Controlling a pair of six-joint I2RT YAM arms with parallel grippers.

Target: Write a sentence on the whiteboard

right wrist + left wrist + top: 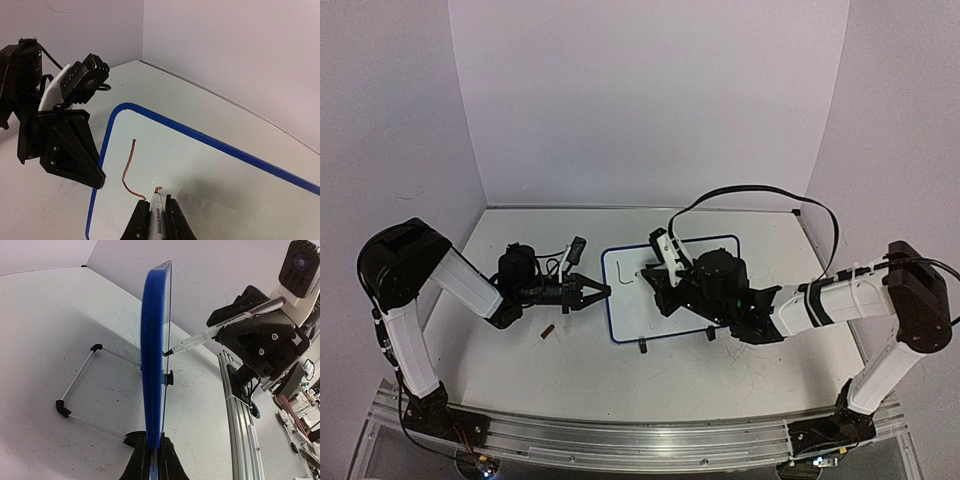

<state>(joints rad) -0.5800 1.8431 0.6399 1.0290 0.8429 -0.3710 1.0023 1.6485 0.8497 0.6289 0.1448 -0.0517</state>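
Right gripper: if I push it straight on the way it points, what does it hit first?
The whiteboard. The marker held in the right gripper leads, its tip at or almost on the board face beside the first stroke. Actual contact is hard to judge. Nothing else lies between.

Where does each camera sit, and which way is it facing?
Top external: above and behind the arms, looking down on the table; left gripper gripping the board, right gripper over it.
Left wrist: looks along its own fingers at the board edge-on, the marker beyond.
Right wrist: looks down its fingers and marker at the board's face.
Both wrist views share the marker tip at the board.
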